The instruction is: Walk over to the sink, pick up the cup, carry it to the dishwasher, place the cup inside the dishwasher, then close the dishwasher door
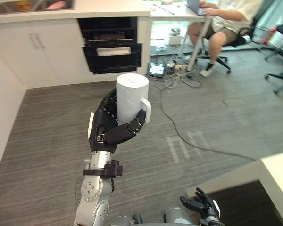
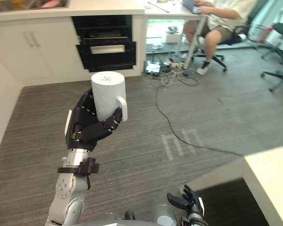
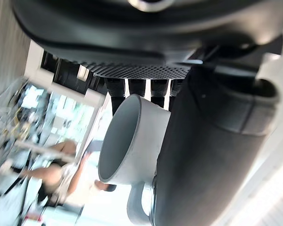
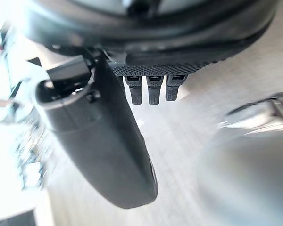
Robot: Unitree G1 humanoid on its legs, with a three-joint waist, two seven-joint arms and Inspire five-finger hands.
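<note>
The left hand (image 1: 105, 128) was raised in front of the robot with its fingers and thumb curled round the cup (image 1: 130, 96), gripping its lower part. The cup was white and cylindrical, held upright in the air with its closed end up. The left wrist view looked into its open mouth (image 3: 120, 139) from below. Its handle (image 1: 147, 109) stuck out to the robot's right, and the thumb (image 1: 127, 132) lay across the cup's wall just below it.

The right hand (image 1: 201, 205) hung low near the bottom edge of the eye views. Its fingers were loosely spread and held nothing. It was just beside the near edge of a pale counter (image 1: 278, 174) at the lower right.

Below both hands was a grey, wood-patterned floor (image 1: 52, 141). Across it, well apart from the cup, stood white cabinets (image 1: 33, 52) under a second counter (image 1: 113, 8). The dark dishwasher (image 1: 112, 52) was set into them, its front standing partly open. The sink (image 1: 33, 4) was sunk into that counter's top at the far left, with coloured things in it too small to make out.

To the right of the dishwasher, a person (image 1: 226, 21) sat on an office chair at a desk, their hands at a laptop.
</note>
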